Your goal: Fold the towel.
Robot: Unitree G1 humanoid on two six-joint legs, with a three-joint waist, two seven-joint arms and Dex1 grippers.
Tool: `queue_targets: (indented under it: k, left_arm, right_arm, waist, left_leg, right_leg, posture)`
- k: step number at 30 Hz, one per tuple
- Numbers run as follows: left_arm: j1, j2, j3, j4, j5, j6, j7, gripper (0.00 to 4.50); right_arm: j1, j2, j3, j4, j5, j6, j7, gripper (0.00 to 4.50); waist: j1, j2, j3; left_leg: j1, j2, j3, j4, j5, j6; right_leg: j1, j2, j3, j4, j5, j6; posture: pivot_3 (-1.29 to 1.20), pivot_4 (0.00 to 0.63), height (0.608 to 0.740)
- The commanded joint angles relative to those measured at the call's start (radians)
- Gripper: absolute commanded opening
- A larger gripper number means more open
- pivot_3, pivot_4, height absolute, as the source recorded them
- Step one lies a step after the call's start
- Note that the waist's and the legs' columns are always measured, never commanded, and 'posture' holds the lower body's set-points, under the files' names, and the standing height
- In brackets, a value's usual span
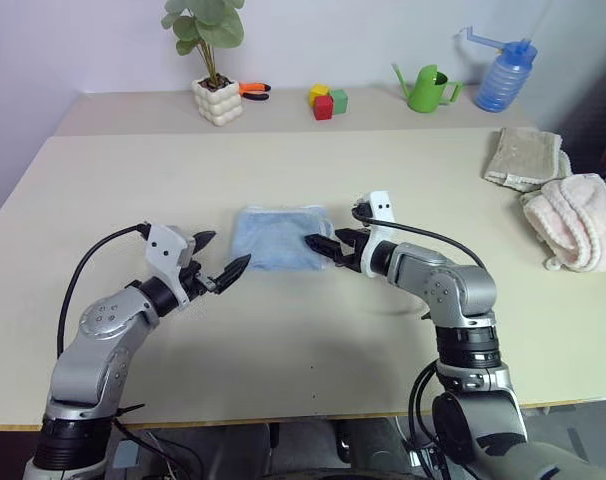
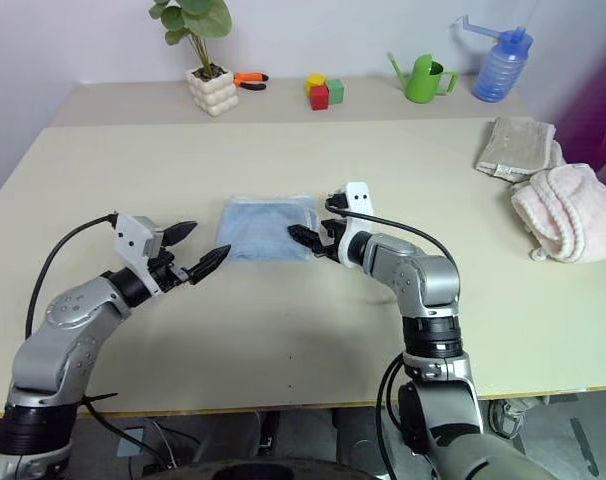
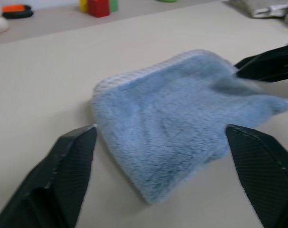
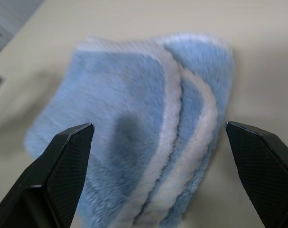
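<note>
Light blue towel [image 1: 280,238] lying near the middle of a pale table [image 1: 313,330], already folded into a small, thick, roughly square bundle. Pale whitish hem bands stacked in layers along the edge nearest the right gripper, as seen from the right wrist.

Soft, fluffy terry: likely light, limp and compressible, non-slippery, not fragile. Layers probably prone to sliding apart or springing open if lifted by 1 ply. Best hold, by judgement: a corner or the stacked hem edge, pinching all layers together.

Left gripper [image 1: 223,263] hovering just off the towel's left edge, apart from it, 2 black fingers spread wide and empty. From its wrist, towel sitting between and beyond the fingertips, untouched.

Right gripper [image 1: 324,246] at the towel's right edge, fingers also spread wide, gripping nothing; tips over or just touching the cloth, contact unclear. From its wrist, towel centred in the gap ahead of both fingers.

Fold looks complete or nearly so.
</note>
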Motion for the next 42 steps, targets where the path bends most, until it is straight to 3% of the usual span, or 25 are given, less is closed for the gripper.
queue_targets:
  k: [1,4,7,13,14,24,27,31,36,40,42]
  left_arm:
    - [0.029,0.024,-0.008,-0.061,0.018,-0.025,-0.019,4.16]
    - [0.041,0.019,-0.011,-0.072,0.018,-0.023,-0.01,4.16]
    - [0.046,0.014,-0.014,-0.079,0.022,-0.024,0.0,4.21]
    - [0.047,0.008,-0.018,-0.079,0.031,-0.024,0.008,4.21]
    - [0.047,0.007,-0.02,-0.078,0.032,-0.024,0.009,4.21]
    - [-0.019,-0.04,-0.096,-0.037,0.063,-0.027,0.017,4.21]
    - [-0.057,-0.058,-0.141,0.002,0.077,-0.04,-0.001,4.21]
    - [-0.094,-0.076,-0.17,0.035,0.089,-0.056,-0.011,4.21]
    - [-0.122,-0.091,-0.197,0.07,0.099,-0.071,-0.034,4.21]
    - [-0.132,-0.094,-0.213,0.094,0.113,-0.087,-0.048,4.21]
    - [-0.137,-0.098,-0.216,0.106,0.117,-0.094,-0.051,4.21]
  right_arm:
    - [-0.033,0.025,0.025,0.053,-0.005,-0.02,-0.009,4.5]
    - [-0.047,0.056,0.013,0.078,0.015,-0.031,-0.012,4.5]
    - [-0.058,0.081,-0.003,0.076,0.043,-0.021,-0.011,3.23]
    - [-0.053,0.085,-0.034,0.048,0.074,0.005,-0.024,0.18]
    - [-0.053,0.087,-0.05,0.038,0.086,0.013,-0.032,0.03]
    - [-0.104,0.015,-0.5,-0.036,0.225,-0.135,-0.317,0.03]
    - [-0.08,-0.042,-0.698,-0.045,0.257,-0.153,-0.496,0.03]
    - [-0.019,-0.034,-0.848,-0.087,0.315,-0.161,-0.674,0.03]
    - [0.069,0.032,-0.94,-0.214,0.438,-0.162,-0.856,0.03]
    - [0.123,0.062,-0.9,-0.284,0.524,-0.128,-0.929,0.03]
    - [0.134,0.069,-0.89,-0.295,0.575,-0.15,-0.94,0.73]
  waist:
    - [-0.003,0.0,0.0]
    - [-0.006,0.0,0.0]
    - [-0.006,0.001,0.0]
    - [-0.003,0.001,0.0]
    - [-0.003,0.001,0.0]
    - [0.002,0.001,0.0]
    - [0.003,0.003,0.0]
    - [0.0,0.004,0.0]
    - [-0.007,0.013,-0.003]
    - [-0.005,0.016,-0.003]
    - [-0.005,0.016,-0.003]
  left_leg:
    - [0.0,0.0,0.0,0.0,0.0,0.0]
    - [0.0,0.0,0.0,0.0,0.0,0.0]
    - [0.0,0.001,0.0,0.0,0.0,0.0]
    - [0.0,0.0,0.0,0.0,0.0,0.0]
    - [0.0,0.0,0.0,0.0,0.0,0.0]
    - [-0.003,-0.001,0.0,0.0,0.0,0.0]
    - [-0.004,0.0,0.0,0.0,0.0,0.001]
    - [-0.006,0.0,0.0,0.0,0.0,0.001]
    - [-0.005,0.001,0.001,0.0,-0.001,0.002]
    - [-0.005,0.001,0.002,0.0,0.0,0.002]
    - [-0.005,0.001,0.001,0.0,0.0,0.002]
  right_leg:
    - [0.0,0.0,0.0,0.0,0.0,0.0]
    - [0.0,0.0,0.0,0.0,0.0,0.0]
    - [0.0,0.001,0.0,0.001,0.0,-0.001]
    - [-0.001,0.0,0.0,0.0,0.0,0.0]
    - [-0.001,0.0,0.0,0.0,0.0,0.0]
    - [-0.001,0.0,-0.001,-0.002,0.002,0.001]
    - [-0.001,0.0,-0.001,-0.003,0.002,0.001]
    - [-0.002,0.0,-0.001,-0.004,0.002,0.001]
    - [-0.002,0.001,0.0,-0.003,0.002,0.002]
    - [-0.002,0.002,0.0,-0.002,0.002,0.002]
    - [-0.002,0.002,0.0,-0.002,0.002,0.002]
  posture:
    - [0.0,0.15,0.727]
    - [0.0,0.15,0.727]
    - [0.0,0.15,0.727]
    - [0.0,0.15,0.727]
    - [0.0,0.15,0.727]
    - [0.0,0.15,0.727]
    - [0.0,0.15,0.727]
    - [0.0,0.15,0.727]
    - [0.0,0.15,0.727]
    - [0.0,0.15,0.727]
    - [0.0,0.15,0.727]
